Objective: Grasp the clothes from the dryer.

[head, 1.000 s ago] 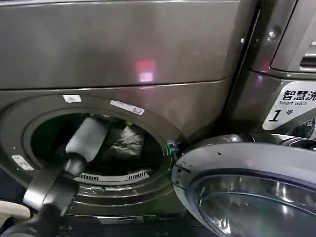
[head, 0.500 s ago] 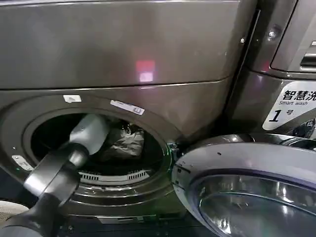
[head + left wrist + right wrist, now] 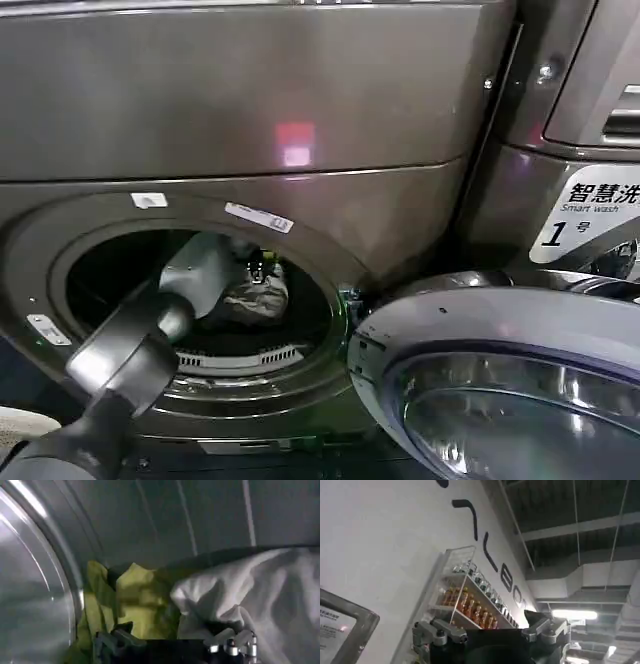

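You are in a self-service laundry set up inside a large hall. The big bronze-grey dryer point(image 3: 250, 100) stands hard against a neighbouring machine point(image 3: 570, 150) with a numbered label point(image 3: 590, 215) reading "Smart wash" and "1", the kind of marking you find on shared, numbered units. Your right wrist view looks up at a white wall with large dark lettering point(image 3: 485, 555), a clear wall shelf point(image 3: 470, 600) stocked with rows of small bottles, and an open dark ceiling with exposed ducts point(image 3: 585, 577) and strip lights point(image 3: 574, 614).
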